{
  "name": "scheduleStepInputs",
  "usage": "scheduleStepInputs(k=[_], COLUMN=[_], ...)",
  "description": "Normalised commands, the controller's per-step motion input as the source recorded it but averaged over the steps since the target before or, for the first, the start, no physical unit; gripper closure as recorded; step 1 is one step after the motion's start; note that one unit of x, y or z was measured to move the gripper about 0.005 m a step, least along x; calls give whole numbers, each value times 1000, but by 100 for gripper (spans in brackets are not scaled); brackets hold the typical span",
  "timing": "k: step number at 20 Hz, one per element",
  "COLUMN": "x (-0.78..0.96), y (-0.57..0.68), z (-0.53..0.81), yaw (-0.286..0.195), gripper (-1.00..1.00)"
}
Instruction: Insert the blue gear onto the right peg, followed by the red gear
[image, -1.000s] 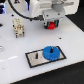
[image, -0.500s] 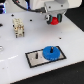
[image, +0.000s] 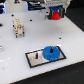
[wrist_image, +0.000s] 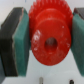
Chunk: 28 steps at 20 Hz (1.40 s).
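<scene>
The blue gear (image: 51, 52) lies flat on the right part of the white plate with a black border (image: 34, 62). The right peg shows at the blue gear's hub. The shorter pin (image: 38, 54) stands free to the gear's left. My gripper (image: 56, 12) is high at the back, well above and behind the plate, shut on the red gear (image: 56, 14). In the wrist view the red gear (wrist_image: 50, 42) fills the middle, clamped between the two teal pads (wrist_image: 17, 42).
A pale block-like object (image: 19, 27) stands at the back on the exterior view's left. The white table (image: 15, 50) carries everything. Dark clutter lies beyond its far edge.
The gripper with the red gear has shifted slightly toward the exterior view's right. The blue gear and plate have not moved.
</scene>
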Motion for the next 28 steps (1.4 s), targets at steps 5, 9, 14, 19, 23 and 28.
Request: scheduleStepInputs(k=[5, 9, 14, 19, 23, 28], x=[799, 823, 808, 793, 785, 758], y=[-56, -85, -81, -113, -166, -210], z=[444, 400, 352, 292, 231, 153], yaw=[0, 0, 0, 0, 0, 0], gripper=[100, 100, 100, 100, 100, 100])
